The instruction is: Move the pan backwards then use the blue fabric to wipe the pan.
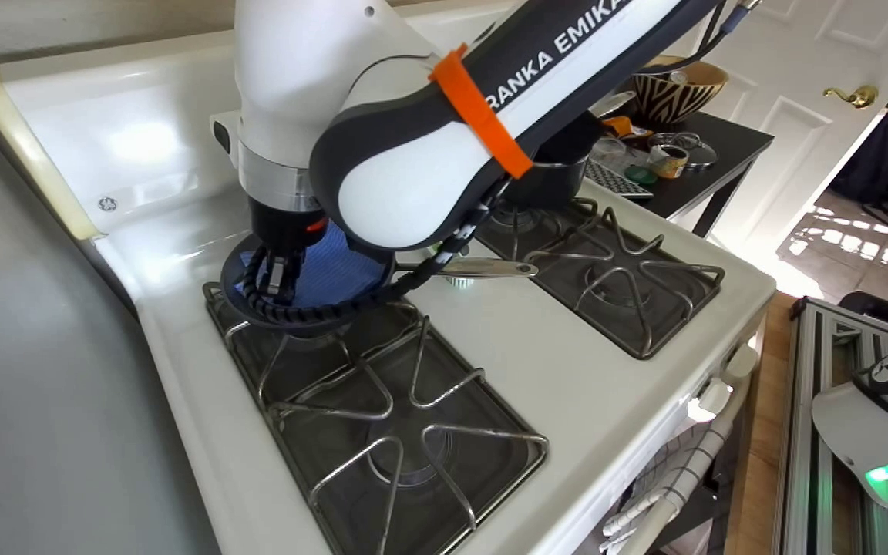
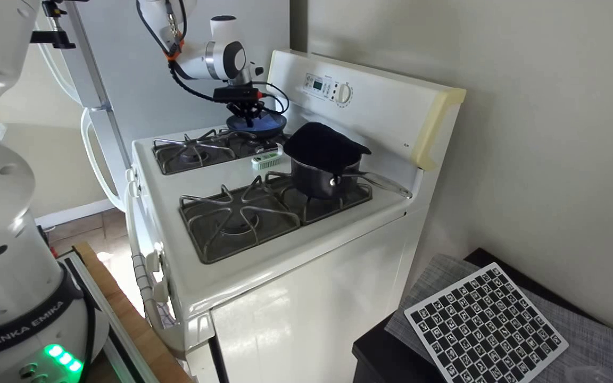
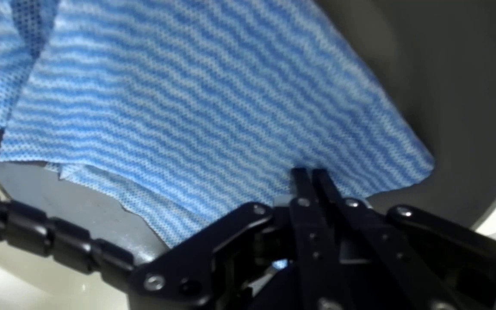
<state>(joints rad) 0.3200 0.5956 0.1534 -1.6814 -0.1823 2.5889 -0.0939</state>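
The pan (image 1: 230, 270) sits over the back burner beside the fridge, its silvery handle (image 1: 486, 267) reaching across the white stove top. Inside it the blue fabric (image 3: 166, 103) lies spread and folded over, striped light and dark in the wrist view, with bare grey pan (image 3: 459, 86) showing around it. My gripper (image 3: 309, 171) points down over the fabric near one edge, its fingers together. Beneath the tips the fabric looks flat, without a pinched fold; whether they press on it is hard to tell. In an exterior view the gripper (image 2: 249, 122) is down inside the pan (image 2: 274, 127).
A black pot (image 2: 314, 178) topped with dark cloth stands on the other back burner. Between the burners lies a green-and-white brush (image 2: 266, 160). The stove's back panel (image 2: 370, 101) rises behind the pan, and the fridge (image 1: 35, 347) flanks it. Wire grates (image 1: 405, 416) cover the front burners.
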